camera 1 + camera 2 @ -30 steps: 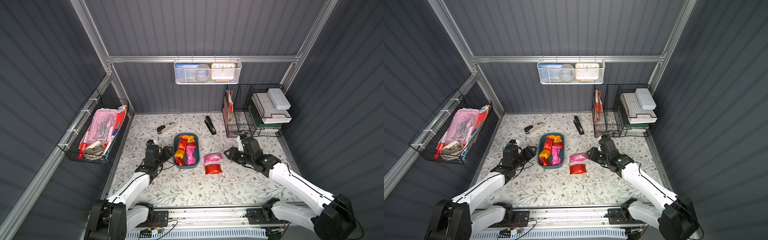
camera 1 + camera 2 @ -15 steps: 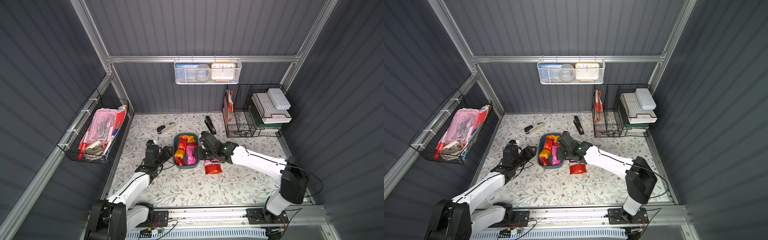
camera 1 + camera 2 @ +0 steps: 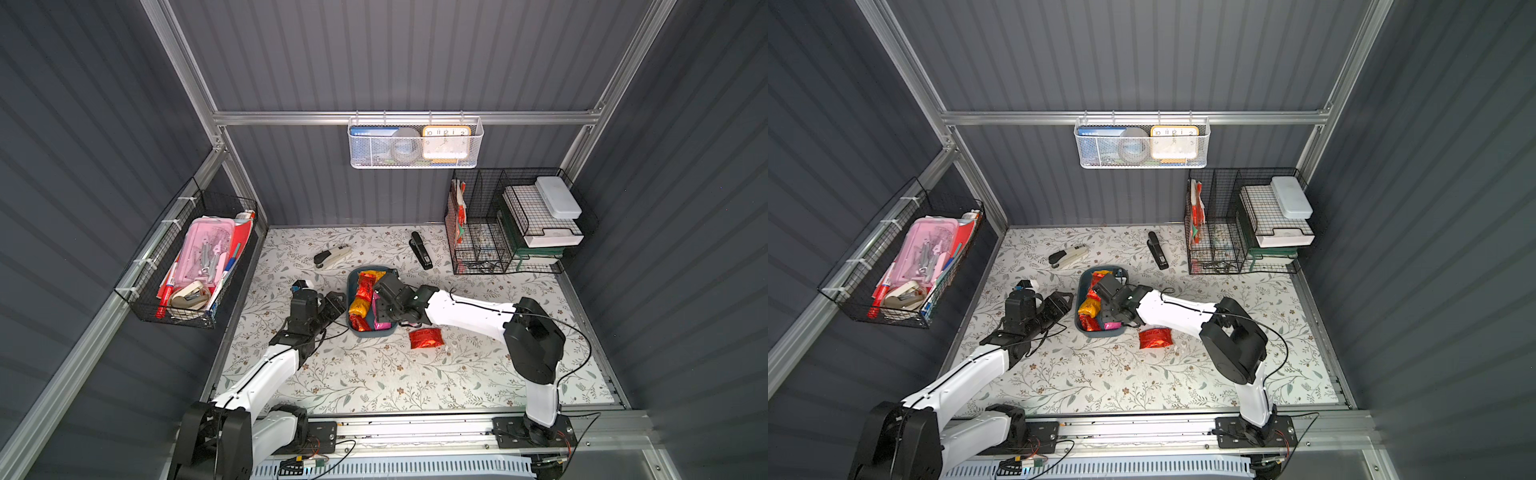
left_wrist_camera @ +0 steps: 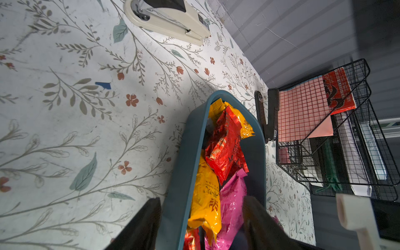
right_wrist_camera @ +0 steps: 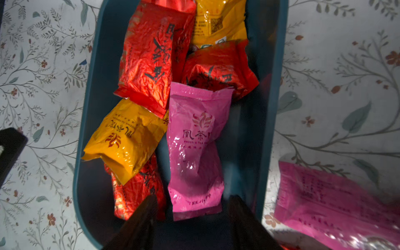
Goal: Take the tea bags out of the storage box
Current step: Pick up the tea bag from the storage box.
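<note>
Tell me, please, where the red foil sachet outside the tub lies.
In both top views the red foil sachet lies on the floral tabletop, just right of the teal plastic tub.

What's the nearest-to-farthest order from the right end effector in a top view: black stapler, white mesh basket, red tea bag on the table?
From the right end effector, over the storage box:
1. red tea bag: on the table, off the box's near right corner.
2. black stapler: farther back on the table.
3. white mesh basket: hung on the rear wall.
</note>
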Robot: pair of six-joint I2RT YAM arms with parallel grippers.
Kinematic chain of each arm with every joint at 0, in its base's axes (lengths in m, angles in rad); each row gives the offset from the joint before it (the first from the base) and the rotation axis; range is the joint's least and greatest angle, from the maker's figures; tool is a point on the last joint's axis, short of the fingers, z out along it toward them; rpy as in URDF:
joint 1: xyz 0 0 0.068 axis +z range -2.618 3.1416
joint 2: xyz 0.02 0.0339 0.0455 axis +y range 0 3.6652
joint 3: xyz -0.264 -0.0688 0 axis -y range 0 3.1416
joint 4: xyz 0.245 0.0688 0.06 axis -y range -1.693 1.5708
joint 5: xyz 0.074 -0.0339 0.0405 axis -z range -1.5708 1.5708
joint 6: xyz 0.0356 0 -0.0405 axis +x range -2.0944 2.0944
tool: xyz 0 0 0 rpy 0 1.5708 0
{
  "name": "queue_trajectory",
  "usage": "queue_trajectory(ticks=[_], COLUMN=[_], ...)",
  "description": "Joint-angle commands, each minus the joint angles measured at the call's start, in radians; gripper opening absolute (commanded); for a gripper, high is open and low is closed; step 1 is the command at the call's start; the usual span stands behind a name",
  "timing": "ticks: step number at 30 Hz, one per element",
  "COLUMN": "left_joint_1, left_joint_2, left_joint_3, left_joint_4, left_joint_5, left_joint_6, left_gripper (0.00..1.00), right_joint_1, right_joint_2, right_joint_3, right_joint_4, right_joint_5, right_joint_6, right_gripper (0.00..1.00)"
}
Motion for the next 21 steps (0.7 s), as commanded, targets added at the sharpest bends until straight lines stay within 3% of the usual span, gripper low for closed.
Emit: queue_trajectory(ticks=[1,8,15,21], left_joint_1=[0.003,0.003,0.003,0.002], left_joint_2=[0.012,-0.009,-0.015,-0.014], left_joint_3=[0.009,-0.012,-0.015,-0.007], left_joint_4=[-0.004,-0.004,-0.005,-0.017], left_joint_5=[0.007,-0.001,-0.004,-0.004], left_joint_6=[-0.008,-0.008,-0.008,-0.007], left_gripper=[0.65,0.65,0.65,0.65], right_joint_1=[0.006,0.007,0.007,0.007], right_joint_2=[0.033,0.075,0.114,0.136], right_joint_3=[0.04,0.071,0.108,0.128], right_joint_4=[-0.006,-0.003,-0.036,-0.028], right_joint_5=[0.034,0.044,0.065,0.045], right_joint_6=[0.002,-0.009,0.004,0.0], right_gripper=[0.57,0.46,0.43,0.24])
